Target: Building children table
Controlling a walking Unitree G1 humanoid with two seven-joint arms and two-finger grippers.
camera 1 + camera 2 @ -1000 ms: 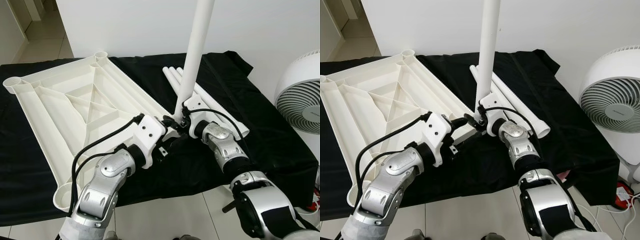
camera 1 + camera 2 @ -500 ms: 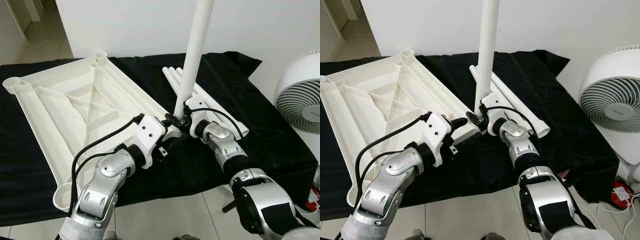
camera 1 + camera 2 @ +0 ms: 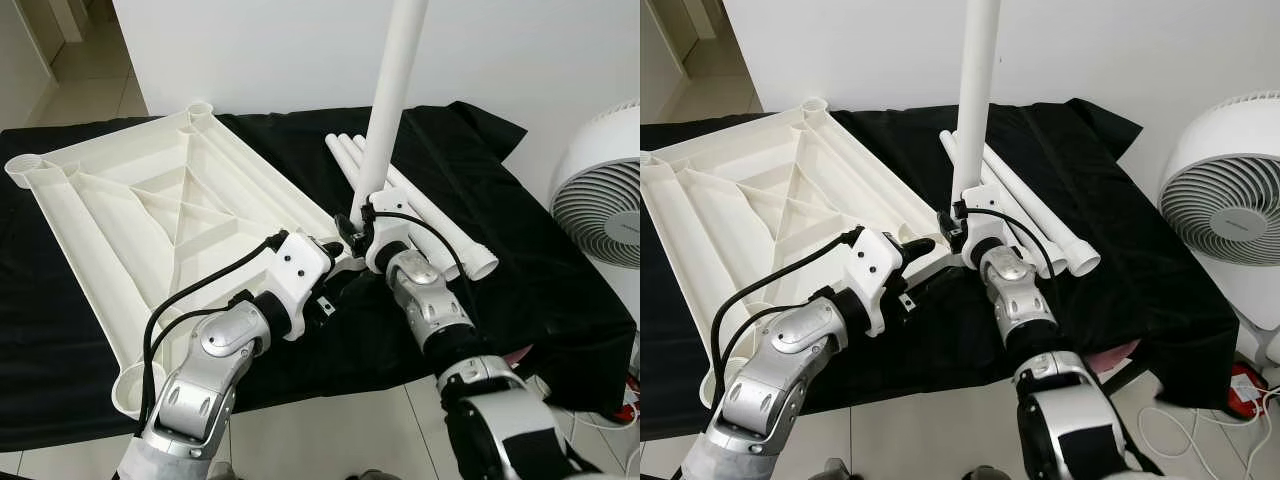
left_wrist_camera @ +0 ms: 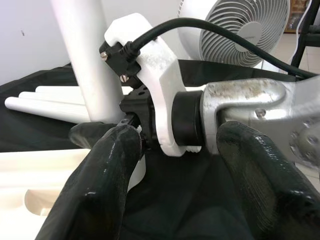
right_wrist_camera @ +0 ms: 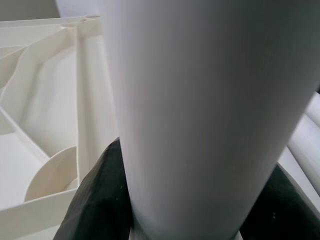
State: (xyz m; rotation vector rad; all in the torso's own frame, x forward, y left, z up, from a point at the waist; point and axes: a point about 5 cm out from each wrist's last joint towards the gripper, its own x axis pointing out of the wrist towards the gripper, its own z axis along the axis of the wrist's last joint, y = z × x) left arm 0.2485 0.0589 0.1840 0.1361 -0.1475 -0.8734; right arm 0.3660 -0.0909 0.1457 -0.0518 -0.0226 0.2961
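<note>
We see our right gripper (image 5: 182, 220) clamped on a smooth white plastic table leg (image 3: 392, 95), a round tube standing nearly upright; in the right wrist view its matte black fingers (image 5: 97, 200) press against both sides of the tube near its lower end. Just beyond those fingers sits the corner socket (image 5: 52, 177) of the upturned tabletop (image 3: 150, 225), a curved cup moulded into the white plastic, and the leg's foot stands right at it; we cannot tell whether it is seated inside.

The tabletop lies underside up on a black cloth (image 3: 530, 270), its back a lattice of raised ribs crossing in triangles, with round sockets at the corners. Our left gripper (image 4: 175, 165) hovers just beside the right one, its two rubbery black fingers (image 4: 107, 180) spread apart and holding nothing, the right wrist's white housing and black cable between them in its own view.

Beyond our right gripper, three more white tubular legs (image 3: 420, 205) lie side by side on the cloth, hollow at the ends. Off past the right arm stands a white fan (image 3: 600, 200) with a spiral grille.
</note>
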